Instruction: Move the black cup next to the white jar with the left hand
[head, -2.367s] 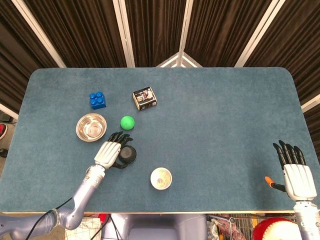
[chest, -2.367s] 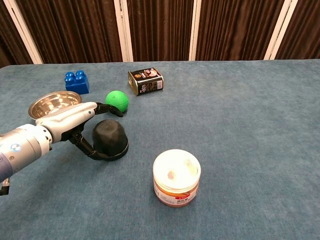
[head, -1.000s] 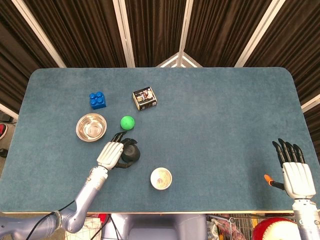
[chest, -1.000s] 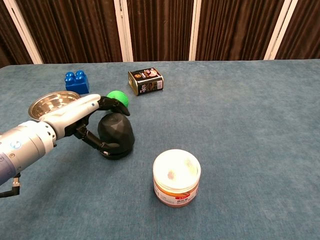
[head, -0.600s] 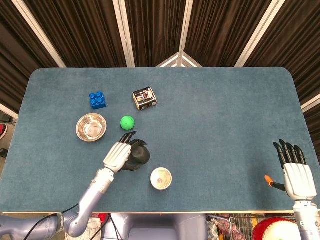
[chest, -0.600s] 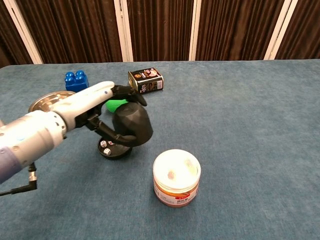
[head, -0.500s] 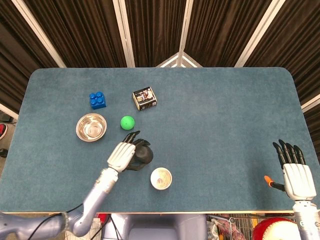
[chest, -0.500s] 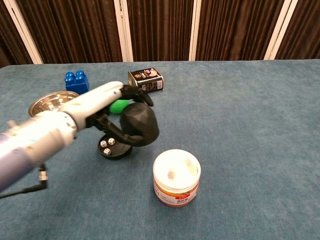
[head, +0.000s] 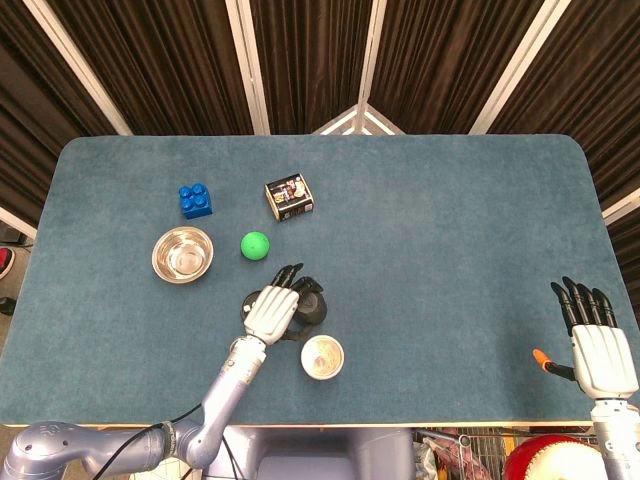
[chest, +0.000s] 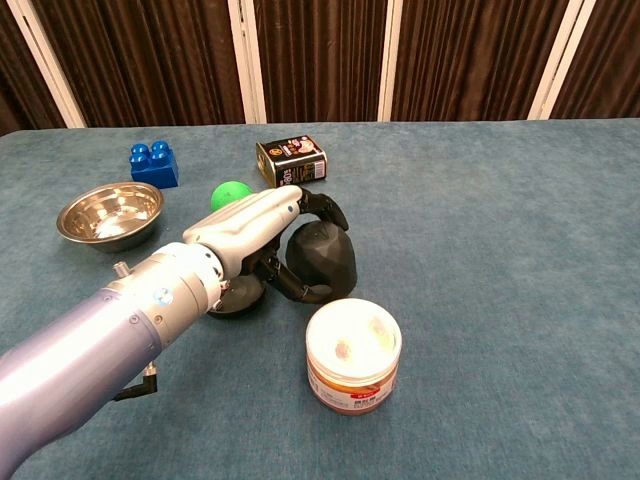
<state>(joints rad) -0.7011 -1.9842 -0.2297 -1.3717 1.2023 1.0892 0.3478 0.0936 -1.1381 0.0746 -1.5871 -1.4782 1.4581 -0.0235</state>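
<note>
My left hand (head: 273, 311) (chest: 262, 228) grips the black cup (chest: 322, 258) (head: 311, 306), dome side up, just behind the white jar (chest: 353, 355) (head: 322, 356). The cup hangs low over the cloth, a short way from the jar's far rim. A black round base (chest: 238, 293) (head: 251, 303) lies on the cloth left of the cup, mostly behind my forearm. My right hand (head: 597, 343) rests open at the table's front right corner, fingers straight, holding nothing.
A steel bowl (chest: 110, 213) (head: 182, 254), a blue brick (chest: 154, 163) (head: 196, 200), a green ball (chest: 229, 193) (head: 255, 245) and a dark tin (chest: 291, 161) (head: 289, 196) stand on the left half of the blue table (head: 450, 230). The thumb of my right hand has an orange tip.
My left hand lifted the black cup off its round base and carried it right, close behind the white jar. The base stayed on the cloth. The right hand barely moved.
</note>
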